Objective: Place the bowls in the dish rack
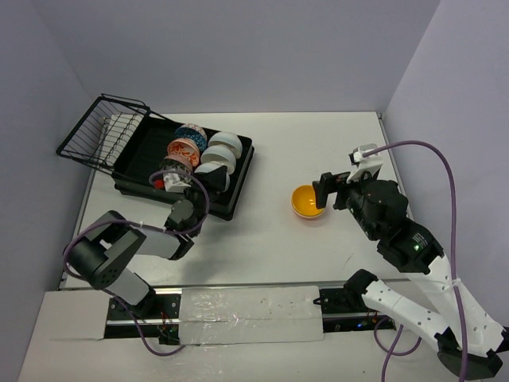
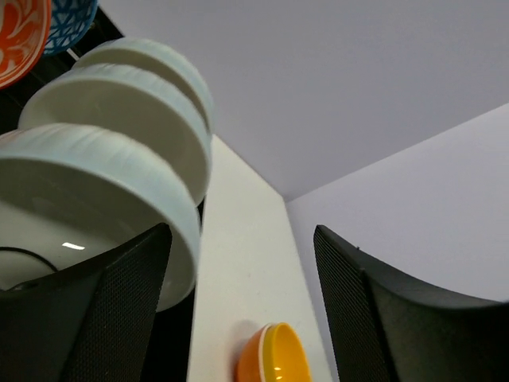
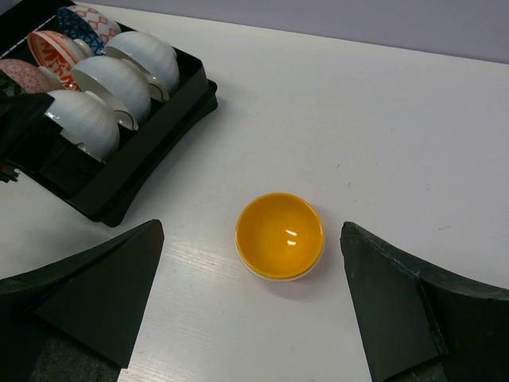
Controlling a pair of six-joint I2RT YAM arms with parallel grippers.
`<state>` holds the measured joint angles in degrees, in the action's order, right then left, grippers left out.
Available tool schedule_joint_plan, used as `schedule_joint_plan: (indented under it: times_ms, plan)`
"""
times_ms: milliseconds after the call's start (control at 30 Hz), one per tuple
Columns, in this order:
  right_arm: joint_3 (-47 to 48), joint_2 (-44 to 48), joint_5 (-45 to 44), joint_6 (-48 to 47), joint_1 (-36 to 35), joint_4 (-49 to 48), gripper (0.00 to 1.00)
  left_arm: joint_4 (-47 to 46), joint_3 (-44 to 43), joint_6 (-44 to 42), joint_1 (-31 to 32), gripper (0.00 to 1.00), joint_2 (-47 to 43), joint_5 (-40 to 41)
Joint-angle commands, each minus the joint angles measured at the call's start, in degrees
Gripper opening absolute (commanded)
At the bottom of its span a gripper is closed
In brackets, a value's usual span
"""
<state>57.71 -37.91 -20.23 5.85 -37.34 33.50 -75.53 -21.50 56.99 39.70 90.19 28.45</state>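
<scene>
- Three white bowls point(image 3: 115, 79) stand on edge in the dish rack point(image 1: 243, 175), with patterned bowls point(image 1: 188, 145) beside them. My left gripper point(image 2: 241, 231) sits at the rack's near end, fingers spread, just beside the nearest white bowl.
- One yellow bowl point(image 1: 308, 201) sits upright on the white table point(image 1: 318, 143), well apart from the rack, with open room all round it.
- My right gripper point(image 1: 330, 192) hovers above it, spread wide.
- Only the top view shows me the wire basket point(image 1: 103, 131) at the rack's far end.

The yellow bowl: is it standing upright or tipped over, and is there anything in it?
Upright and empty. The yellow bowl sits mouth-up on the table, its glossy inside bare, outside the dish rack.
</scene>
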Motion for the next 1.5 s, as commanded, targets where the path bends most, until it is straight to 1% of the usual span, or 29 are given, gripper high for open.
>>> schedule_joint_plan:
  times_ms: [0, 67, 100, 133, 200, 233, 267, 300, 333, 367, 400, 433, 467, 500, 533, 600, 633, 667, 733, 767, 833, 867, 967, 1067, 1167, 1300, 1467]
  plan:
    - [1.3, -0.5, 0.1, 2.2, 0.3, -1.2, 1.00, -17.1, 1.5, 2.2, 0.2, 0.78, -5.2, 1.1]
    - [1.5, -0.8, -0.2, 3.8, 0.3, -0.5, 0.99, -12.7, 2.4, 3.6, 0.3, 0.82, -9.3, 0.8]
    - [1.6, -1.1, -0.6, 4.4, 0.3, 0.1, 0.99, -6.7, 2.8, 5.2, 0.4, 0.86, -10.9, 0.7]
    - [1.8, -1.4, -1.6, 5.9, 0.3, 0.5, 0.99, -3.2, 2.8, 5.7, 0.4, 0.87, -14.6, 0.4]
    - [1.9, -2.6, -2.6, 7.5, 0.3, 2.1, 0.99, 5.4, 1.4, 6.0, 0.4, 0.91, -18.9, -1.3]
    - [2.1, -3.2, -3.2, 9.3, 0.5, 2.7, 0.98, 17.0, 0.1, 5.6, 0.5, 0.91, -23.3, -2.2]
    - [2.1, -4.6, -4.0, 10.4, 1.1, 3.4, 0.98, 23.4, -1.5, 4.8, 0.5, 0.92, -25.4, -3.0]
    - [2.2, -5.5, -4.1, 12.5, 1.8, 5.2, 0.98, 29.4, -5.3, 2.2, 0.5, 0.95, -28.4, -4.0]
    - [2.5, -6.5, -4.0, 13.6, 2.8, 6.2, 0.97, 40.6, -7.5, 0.9, 0.5, 0.96, -29.5, -6.1]
    - [2.6, -8.4, -2.9, 14.8, 5.4, 7.9, 0.96, 45.7, -11.8, -0.5, 0.5, 0.99, -30.4, -6.9]
    - [2.5, -9.1, -1.8, 16.5, 7.0, 8.4, 0.96, 50.3, -13.6, -2.6, 0.5, 0.99, -31.4, -7.5]
    - [2.0, -10.0, -0.5, 17.4, 8.7, 9.0, 0.95, 58.6, -15.5, -3.3, 0.5, 0.99, -31.6, -7.9]
    - [1.6, -11.3, 2.0, 18.3, 10.3, 9.2, 0.94, 62.5, -17.3, -3.8, 0.4, 0.99, -31.6, -7.9]
    - [0.7, -12.0, 3.4, 19.7, 13.7, 9.6, 0.92, 66.1, -21.0, -5.3, 0.5, 0.99, -31.0, -8.2]
    - [0.4, -13.5, 4.5, 20.3, 15.2, 9.7, 0.92, 71.8, -23.0, -6.4, 0.5, 0.99, -30.8, -8.8]
    - [-0.3, -15.3, 6.8, 22.2, 18.4, 10.2, 0.89, 75.9, -27.5, -8.6, 0.5, 0.99, -29.1, -10.2]
    - [-0.6, -17.2, 7.5, 22.6, 19.2, 10.3, 0.88, 80.2, -29.1, -9.2, 0.5, 0.99, -28.4, -11.6]
    - [-0.7, -18.2, 8.1, 23.2, 20.0, 10.4, 0.87, 82.1, -32.0, -9.9, 0.5, 0.99, -27.4, -12.4]
    - [-1.6, -20.7, 9.8, 24.6, 22.2, 10.2, 0.85, 85.3, -35.1, -11.4, 0.9, 0.99, -24.6, -13.4]
    - [-1.9, -21.4, 10.1, 25.7, 22.7, 10.0, 0.84, 88.3, -38.6, -12.9, 1.3, 0.99, -22.2, -14.3]
    - [-3.5, -22.8, 11.5, 26.4, 24.2, 9.4, 0.84, 91.2, -42.4, -14.8, 3.1, 0.99, -19.5, -14.6]
    - [-4.1, -23.2, 12.0, 26.8, 24.5, 8.6, 0.83, 93.6, -45.9, -16.5, 3.8, 0.99, -16.7, -15.3]
    - [-6.3, -24.9, 13.0, 27.7, 25.4, 7.1, 0.81, 96.5, -51.3, -19.2, 6.4, 0.99, -11.6, -14.7]
    - [-8.1, -26.3, 12.8, 28.6, 25.6, 5.3, 0.78, 98.2, -54.0, -20.5, 7.9, 0.99, -7.9, -14.6]
    - [-9.2, -27.9, 13.0, 29.6, 25.7, 3.6, 0.74, 98.6, -54.8, -20.3, 8.4, 0.99, -5.5, -16.7]
    - [-9.9, -30.2, 12.6, 30.5, 25.7, 1.5, 0.72, 98.7, -55.8, -20.7, 9.0, 0.99, -2.9, -19.3]
    - [-9.6, -32.9, 11.7, 31.2, 25.7, -0.3, 0.66, 100.1, -57.5, -21.7, 9.5, 0.99, -0.5, -20.4]
